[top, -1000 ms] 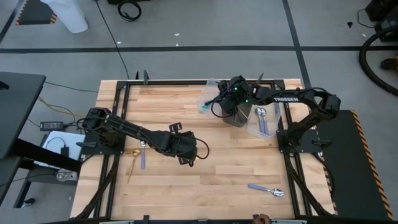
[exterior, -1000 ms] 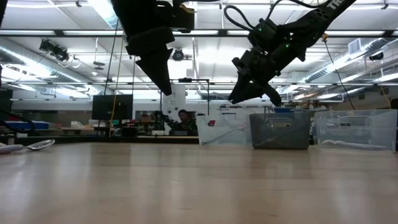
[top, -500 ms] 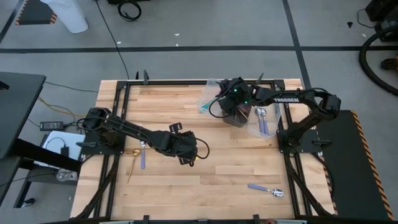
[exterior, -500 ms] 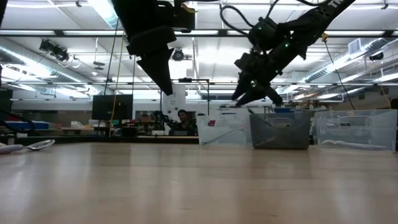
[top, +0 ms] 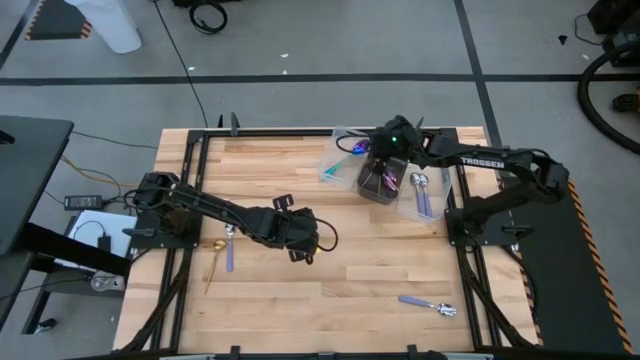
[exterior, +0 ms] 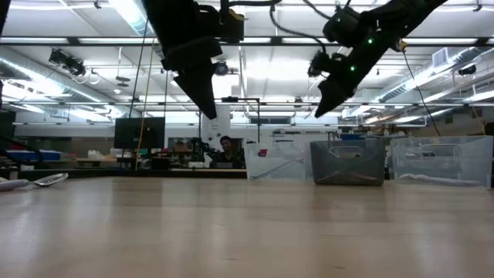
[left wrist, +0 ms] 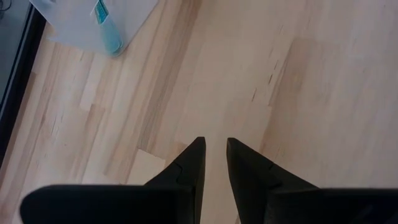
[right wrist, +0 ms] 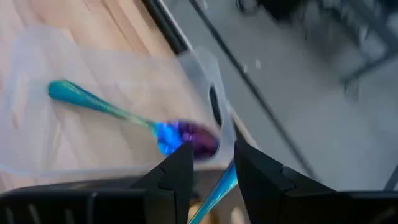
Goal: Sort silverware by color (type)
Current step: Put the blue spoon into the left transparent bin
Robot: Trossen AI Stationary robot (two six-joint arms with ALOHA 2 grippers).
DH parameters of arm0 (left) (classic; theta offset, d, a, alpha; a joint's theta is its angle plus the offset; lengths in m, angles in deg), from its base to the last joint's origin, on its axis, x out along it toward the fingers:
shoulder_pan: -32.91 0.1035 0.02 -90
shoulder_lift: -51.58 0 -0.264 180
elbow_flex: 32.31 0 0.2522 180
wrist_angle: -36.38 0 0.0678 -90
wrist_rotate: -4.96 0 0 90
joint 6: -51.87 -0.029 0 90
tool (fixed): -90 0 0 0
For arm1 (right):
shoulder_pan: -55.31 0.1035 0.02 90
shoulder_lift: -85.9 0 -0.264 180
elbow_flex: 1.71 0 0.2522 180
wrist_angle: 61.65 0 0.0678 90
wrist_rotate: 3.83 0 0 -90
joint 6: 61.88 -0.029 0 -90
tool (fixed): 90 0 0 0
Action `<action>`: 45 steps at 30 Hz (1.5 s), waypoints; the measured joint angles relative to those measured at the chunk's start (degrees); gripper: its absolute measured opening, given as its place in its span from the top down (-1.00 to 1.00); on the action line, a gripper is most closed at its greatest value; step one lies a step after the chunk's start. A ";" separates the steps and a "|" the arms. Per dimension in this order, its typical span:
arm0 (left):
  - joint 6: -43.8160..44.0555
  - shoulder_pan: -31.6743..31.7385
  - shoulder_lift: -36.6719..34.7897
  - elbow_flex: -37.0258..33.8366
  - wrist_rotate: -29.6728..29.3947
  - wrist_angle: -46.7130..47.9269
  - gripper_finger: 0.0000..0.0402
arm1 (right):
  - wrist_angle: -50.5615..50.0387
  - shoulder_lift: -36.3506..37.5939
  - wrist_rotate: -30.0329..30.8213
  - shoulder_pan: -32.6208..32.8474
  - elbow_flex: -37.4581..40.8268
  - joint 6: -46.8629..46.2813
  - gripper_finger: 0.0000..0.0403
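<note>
My right end effector [top: 388, 140] hangs released above the trays at the pale wood bench's [top: 360, 270] far edge, an iridescent spoon [right wrist: 134, 120] lying in the clear tray [right wrist: 37, 149] below. My left end effector [left wrist: 214, 163], nearly closed and empty, hovers mid-bench; grey floor [top: 300, 40] surrounds us.

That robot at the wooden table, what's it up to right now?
It is sorting spoons by finish. The right end effector, open, hovers over the clear tray holding an iridescent spoon. The left end effector waits mid-table, empty. A gold spoon and silver spoons lie loose.
</note>
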 joint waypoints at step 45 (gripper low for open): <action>0.12 -1.50 0.02 0.00 0.07 -0.82 0.64 | -6.74 -14.38 -3.97 -8.28 -0.07 -20.83 0.79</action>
